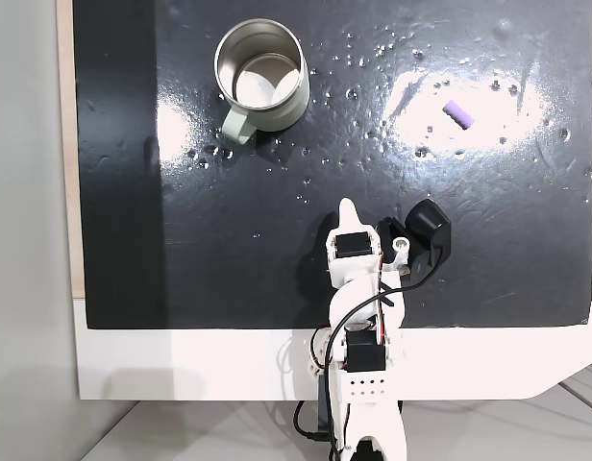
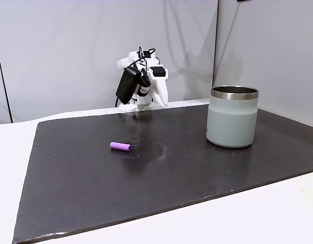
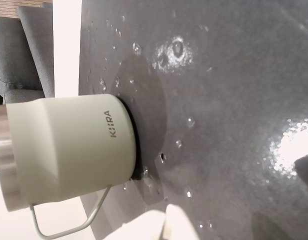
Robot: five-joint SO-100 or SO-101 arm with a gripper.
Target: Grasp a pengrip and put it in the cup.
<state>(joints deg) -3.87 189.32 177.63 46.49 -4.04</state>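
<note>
One pengrip (image 2: 120, 147) lies loose on the dark mat (image 2: 146, 193), nearest in a fixed view.
Well behind it the gripper (image 2: 157, 99) is folded at the mat's far edge, its jaws shut; the cup (image 2: 232, 116) stands apart, right.

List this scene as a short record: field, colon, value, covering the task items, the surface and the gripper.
pengrip: lilac tube, lying on its side on the mat, untouched
cup: pale green steel mug, upright, empty inside, handle toward the arm in the top-down fixed view
surface: black mat, glossy with glare patches
gripper: folded near the arm base, far from both items, holding nothing; jaws shut
task status: not started
</note>
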